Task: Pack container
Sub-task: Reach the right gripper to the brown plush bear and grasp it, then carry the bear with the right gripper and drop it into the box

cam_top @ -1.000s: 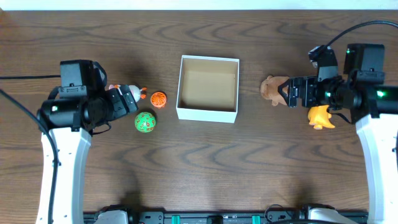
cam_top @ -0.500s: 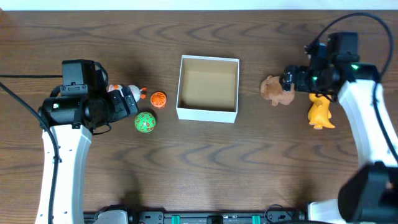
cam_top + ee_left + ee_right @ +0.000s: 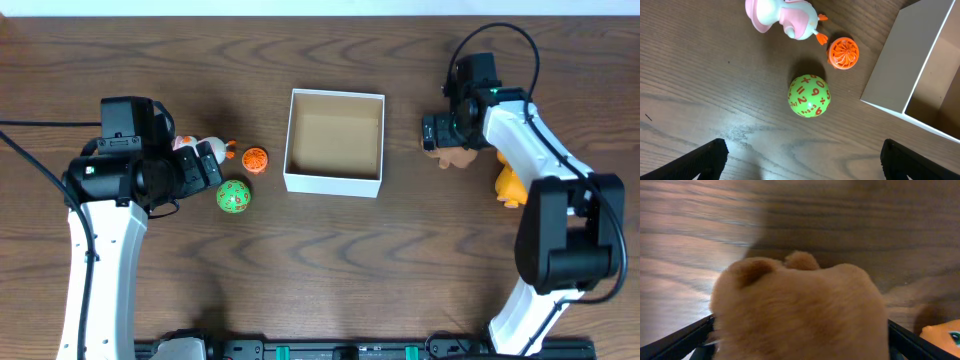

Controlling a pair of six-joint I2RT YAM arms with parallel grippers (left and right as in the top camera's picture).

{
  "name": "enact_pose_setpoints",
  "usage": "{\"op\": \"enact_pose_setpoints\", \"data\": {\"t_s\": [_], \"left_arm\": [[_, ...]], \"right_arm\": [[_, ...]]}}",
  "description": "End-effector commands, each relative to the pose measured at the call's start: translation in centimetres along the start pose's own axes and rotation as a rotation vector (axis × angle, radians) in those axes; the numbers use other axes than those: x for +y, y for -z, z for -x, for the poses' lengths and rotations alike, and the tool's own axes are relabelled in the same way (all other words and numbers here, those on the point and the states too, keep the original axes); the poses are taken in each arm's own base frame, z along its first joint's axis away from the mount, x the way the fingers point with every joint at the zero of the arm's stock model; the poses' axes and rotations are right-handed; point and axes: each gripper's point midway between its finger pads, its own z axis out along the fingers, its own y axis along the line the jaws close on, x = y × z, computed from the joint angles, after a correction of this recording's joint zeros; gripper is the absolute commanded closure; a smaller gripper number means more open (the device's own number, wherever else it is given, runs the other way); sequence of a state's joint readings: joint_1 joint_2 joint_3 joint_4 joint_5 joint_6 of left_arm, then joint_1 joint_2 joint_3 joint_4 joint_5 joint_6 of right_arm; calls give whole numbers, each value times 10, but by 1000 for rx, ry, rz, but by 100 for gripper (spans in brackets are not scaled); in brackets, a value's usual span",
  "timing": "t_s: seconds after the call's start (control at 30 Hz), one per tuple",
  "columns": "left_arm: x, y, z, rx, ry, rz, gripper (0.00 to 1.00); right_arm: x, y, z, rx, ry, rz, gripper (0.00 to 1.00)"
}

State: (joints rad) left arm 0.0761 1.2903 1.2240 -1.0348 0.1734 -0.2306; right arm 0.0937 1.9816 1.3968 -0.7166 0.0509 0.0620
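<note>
The container [image 3: 334, 182] is a square white box with a tan inside, at the table's middle; its wall shows in the left wrist view [image 3: 905, 60]. My right gripper [image 3: 445, 135] is down over a brown plush toy [image 3: 458, 156], jaws open on either side of it; the toy fills the right wrist view [image 3: 800, 305] between the fingers [image 3: 690, 337]. My left gripper [image 3: 205, 168] is open and empty above the table, just short of a green number ball [image 3: 809, 95].
An orange ridged ball [image 3: 843, 52] and a pink-and-white duck toy [image 3: 782, 17] lie left of the container. A yellow-orange toy [image 3: 510, 185] lies right of the plush toy, partly under my right arm; its edge shows in the right wrist view [image 3: 942, 332].
My right arm has swung left and forward, and its gripper has come down over the brown plush toy. The left arm and the toys have not moved.
</note>
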Motion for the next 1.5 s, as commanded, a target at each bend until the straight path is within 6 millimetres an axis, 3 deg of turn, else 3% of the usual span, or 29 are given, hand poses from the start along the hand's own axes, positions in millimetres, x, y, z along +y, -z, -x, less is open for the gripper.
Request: {"op": "enact_pose_setpoints", "data": {"t_s": [0.0,0.07,0.2,0.3,0.33,0.43,0.53,0.67,0.77,0.9,0.97,1.03,1.1,1.2,1.47], "left_arm": [[-1,4,5,-13,-15,-1,2],[-1,4,5,-13,-15,-1,2],[-1,4,5,-13,-15,-1,2],[-1,4,5,-13,-15,-1,2],[-1,4,5,-13,-15,-1,2],[-1,4,5,-13,-15,-1,2],[-1,4,5,-13,-15,-1,2],[-1,4,5,-13,-15,-1,2],[-1,4,5,-13,-15,-1,2],[-1,4,5,-13,-15,-1,2],[-1,4,5,-13,-15,-1,2],[-1,4,5,-13,-15,-1,2],[-1,4,5,-13,-15,-1,2],[-1,4,5,-13,-15,-1,2],[-1,4,5,-13,-15,-1,2]], "right_arm": [[-8,-19,-3,33,-49,-35,1],[-3,-28,-8,57,-48,-6,4],[1,-36,-14,85,-61,2,33],[3,-36,-15,90,-108,1,88],[3,-34,-15,91,-126,1,98],[3,-26,-16,90,-148,2,99],[4,-6,-9,54,-150,8,99],[18,53,17,-77,-184,43,99],[45,116,39,-224,-186,103,99],[97,200,58,-433,-124,207,99],[127,226,60,-504,-70,260,99],[155,238,57,-545,-19,296,99],[179,237,52,-556,14,300,99],[202,216,46,-535,15,257,99],[249,108,33,-356,-2,248,94]]}}
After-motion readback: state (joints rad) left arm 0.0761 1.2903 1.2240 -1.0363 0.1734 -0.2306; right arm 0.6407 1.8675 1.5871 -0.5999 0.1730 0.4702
